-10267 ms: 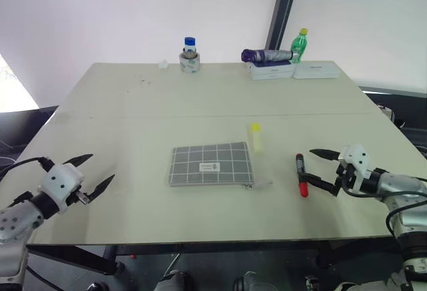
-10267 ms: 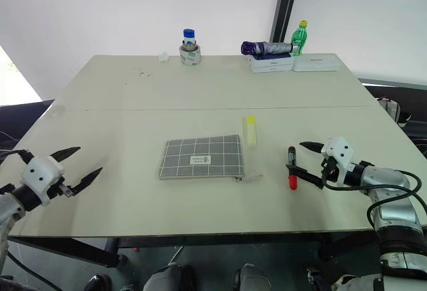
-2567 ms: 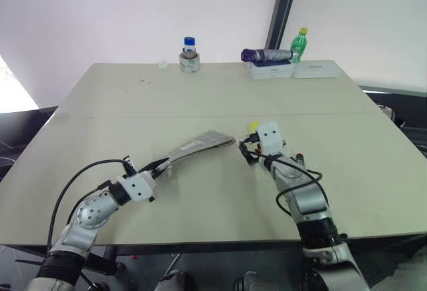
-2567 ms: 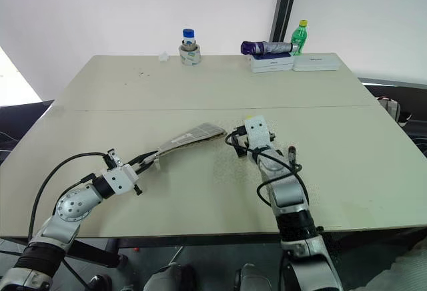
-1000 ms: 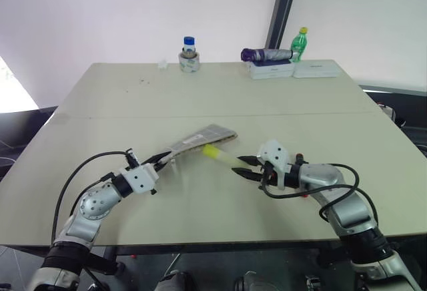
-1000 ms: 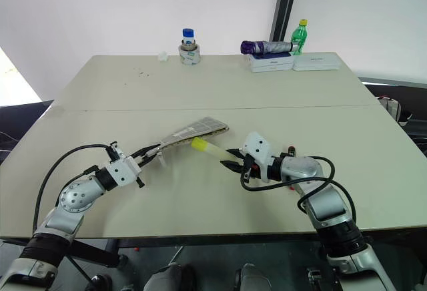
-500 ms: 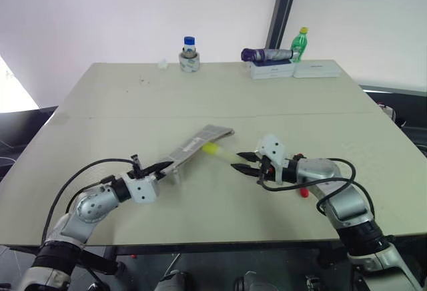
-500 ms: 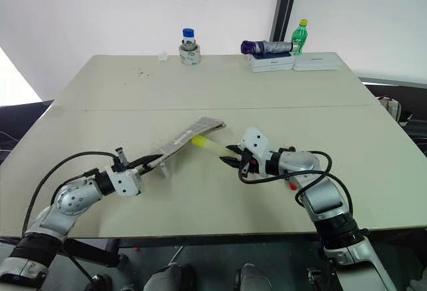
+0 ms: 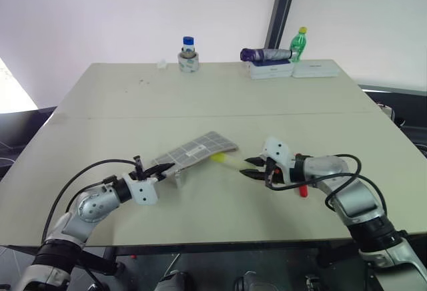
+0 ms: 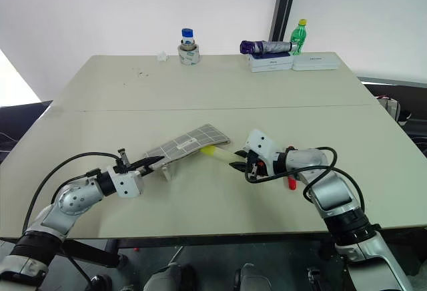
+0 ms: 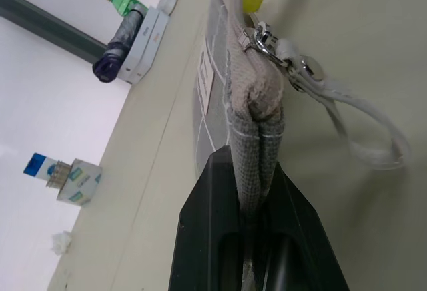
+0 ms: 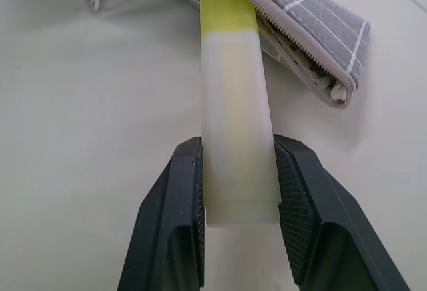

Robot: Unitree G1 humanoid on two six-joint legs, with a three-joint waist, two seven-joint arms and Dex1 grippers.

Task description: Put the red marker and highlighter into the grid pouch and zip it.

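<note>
- Near the table's [image 9: 100, 114] front middle: grid pouch [image 9: 197, 149] lifted at its near end, tilted, far end low toward the table.
- Left gripper [image 9: 163, 168] clamped fully tight on the pouch's near edge; in the left wrist view both black fingers [image 11: 210, 224] pinch the folded fabric, zipper pull and white cord [image 11: 347, 114] hanging just past them.
- Right gripper [image 10: 241, 161] closed partway on the highlighter [image 12: 233, 137], holding its pale body near the rear end.
- Highlighter's yellow cap [image 12: 227, 7] sits at the pouch's open zipper edge, tip touching or just under the lip; cannot tell how far in.
- Red marker [image 9: 301, 189] lies on the table beside the right arm, mostly hidden behind it.
- Far edge: blue-capped jar [image 9: 189, 55], green bottle [image 9: 301, 43], white boxes [image 9: 293, 69].
</note>
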